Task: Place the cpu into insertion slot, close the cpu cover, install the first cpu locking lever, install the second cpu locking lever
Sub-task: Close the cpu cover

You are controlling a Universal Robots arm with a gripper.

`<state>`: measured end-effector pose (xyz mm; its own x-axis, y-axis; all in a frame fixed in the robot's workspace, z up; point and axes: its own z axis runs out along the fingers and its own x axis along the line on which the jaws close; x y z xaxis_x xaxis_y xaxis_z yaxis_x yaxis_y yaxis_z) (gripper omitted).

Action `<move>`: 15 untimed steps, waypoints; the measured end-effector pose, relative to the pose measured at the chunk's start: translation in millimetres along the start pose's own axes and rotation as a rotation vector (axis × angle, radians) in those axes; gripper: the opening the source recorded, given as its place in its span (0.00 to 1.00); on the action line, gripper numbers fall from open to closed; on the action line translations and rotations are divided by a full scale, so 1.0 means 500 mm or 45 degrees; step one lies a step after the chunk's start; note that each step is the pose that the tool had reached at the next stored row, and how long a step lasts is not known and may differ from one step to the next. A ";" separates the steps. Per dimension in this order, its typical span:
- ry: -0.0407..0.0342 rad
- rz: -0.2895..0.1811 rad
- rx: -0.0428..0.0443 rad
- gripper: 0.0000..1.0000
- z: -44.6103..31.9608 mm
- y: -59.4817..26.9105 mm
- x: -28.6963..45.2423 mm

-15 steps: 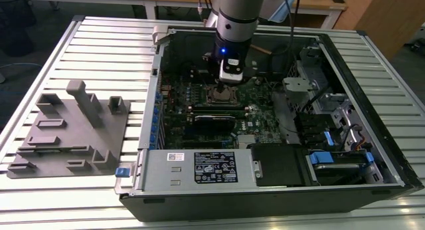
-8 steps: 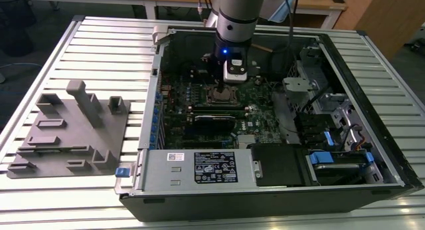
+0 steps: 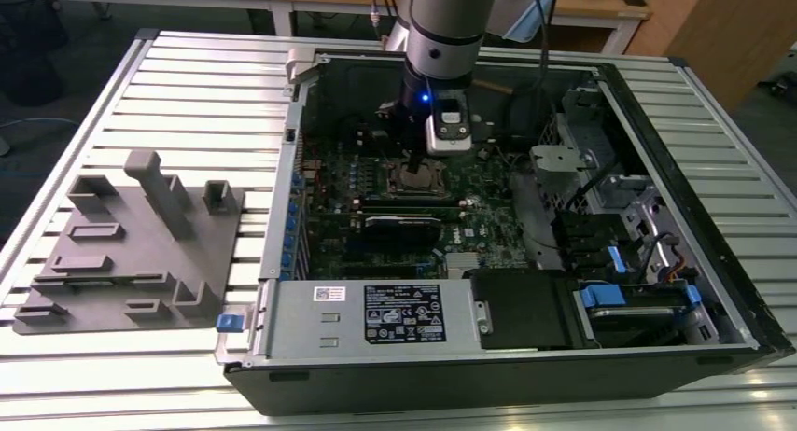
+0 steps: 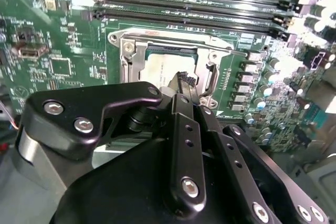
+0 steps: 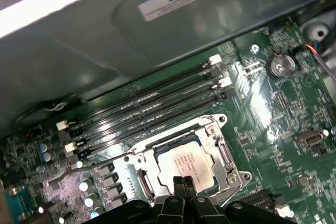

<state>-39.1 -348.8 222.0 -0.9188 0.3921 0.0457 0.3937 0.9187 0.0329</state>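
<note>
The cpu (image 5: 190,161) lies flat in the insertion slot (image 4: 122,51), its dull silver top showing in both wrist views. The cpu cover (image 5: 223,156), a thin silver frame, sits down around it, with the chip seen through its window. My gripper (image 5: 182,181) is shut, black fingertips (image 4: 181,80) together right over the near edge of the cpu; I cannot tell if they touch it. In the exterior view the gripper (image 3: 415,165) hangs straight down over the slot (image 3: 420,181) in the green board. A thin metal lever rod (image 5: 94,165) runs beside the slot.
Long black memory slots (image 5: 147,103) run close past the socket. The open computer case (image 3: 299,170) walls the board in. Drive bays (image 3: 622,235) fill the exterior view's right. A grey fixture block (image 3: 137,244) sits on the slatted table at the exterior view's left.
</note>
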 end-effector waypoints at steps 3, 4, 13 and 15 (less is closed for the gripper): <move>-0.0001 -0.049 -0.005 0.11 0.000 0.000 0.000; -0.0003 -0.064 -0.006 0.11 0.000 0.000 0.000; -0.0057 -0.200 -0.018 0.11 0.000 0.000 0.000; -0.0087 -0.230 -0.021 0.11 0.000 0.000 0.000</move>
<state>-39.1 -348.8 221.9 -0.9748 0.2209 0.0307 0.2224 0.9733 0.0567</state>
